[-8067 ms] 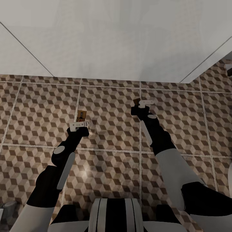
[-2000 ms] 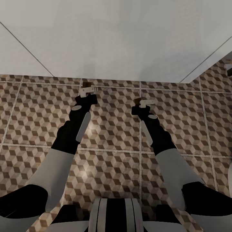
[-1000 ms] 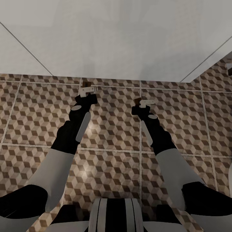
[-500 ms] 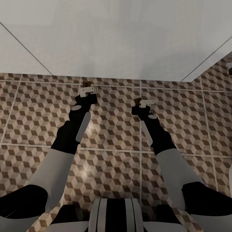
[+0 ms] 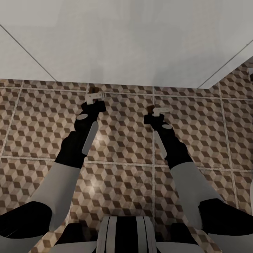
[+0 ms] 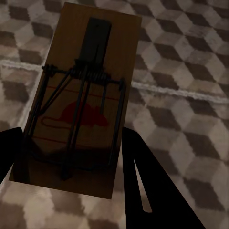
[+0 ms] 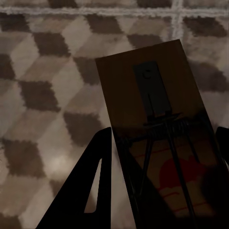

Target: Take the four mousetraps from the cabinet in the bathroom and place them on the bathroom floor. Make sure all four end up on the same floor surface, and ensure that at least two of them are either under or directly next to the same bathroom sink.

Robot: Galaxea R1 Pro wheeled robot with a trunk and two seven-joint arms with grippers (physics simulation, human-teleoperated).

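Both arms reach out over the cube-patterned bathroom floor (image 5: 119, 137). My left gripper (image 5: 95, 96) is shut on a tan mousetrap (image 5: 92, 91), held low close to where the floor meets the white wall. In the left wrist view that mousetrap (image 6: 81, 95) shows its dark spring and red mark, with a black finger (image 6: 143, 186) against each long edge. My right gripper (image 5: 159, 110) is shut on a second mousetrap (image 5: 150, 107), further from the wall. That board (image 7: 157, 105) sits between the right gripper's dark fingers (image 7: 90, 186). The cabinet is out of view.
A white wall (image 5: 126, 42) with thin dark seams rises beyond the grippers and turns a corner at the right (image 5: 225, 70). Light grout lines (image 5: 153, 140) cross the floor. My own trunk (image 5: 123, 235) is at the bottom edge.
Over eight seconds my left arm has stretched forward, carrying its mousetrap to the foot of the wall. The right arm has held still. In the last second almost nothing moved.
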